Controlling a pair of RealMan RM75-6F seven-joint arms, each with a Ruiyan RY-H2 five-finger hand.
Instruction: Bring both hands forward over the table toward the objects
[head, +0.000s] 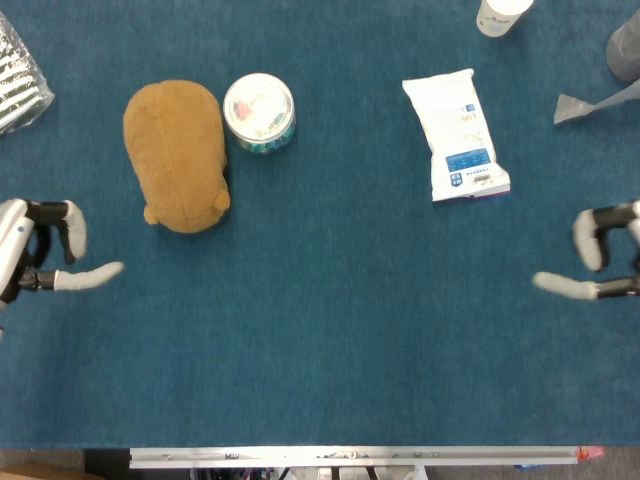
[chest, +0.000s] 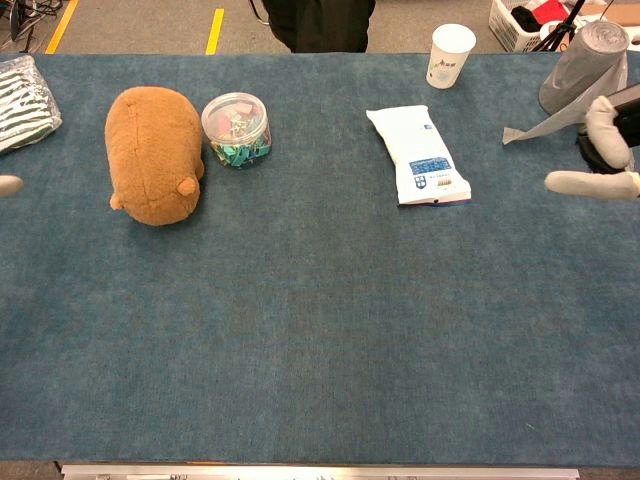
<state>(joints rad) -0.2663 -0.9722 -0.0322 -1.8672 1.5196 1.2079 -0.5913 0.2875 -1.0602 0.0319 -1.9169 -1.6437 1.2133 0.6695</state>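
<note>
Hands at the table's side edges, reach just begun

Left hand (head: 45, 255) and right hand (head: 600, 262) hover, fingers spread, empty; farther off lie plush toy (head: 176, 155), jar (head: 259, 112) and white packet (head: 457, 134). Next, each should move forward and inward.

Left hand (head: 45, 250) and right hand (head: 600, 262) empty, fingers apart; plush toy (head: 176, 153) beside jar (head: 259, 112)

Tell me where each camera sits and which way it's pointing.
Head view: above, looking straight down at the table; fingers of the left hand and right hand enter at the edges.
Chest view: lower, angled forward across it; right fingers show, barely any left.
Shared: plush toy, clip jar, white packet.
</note>
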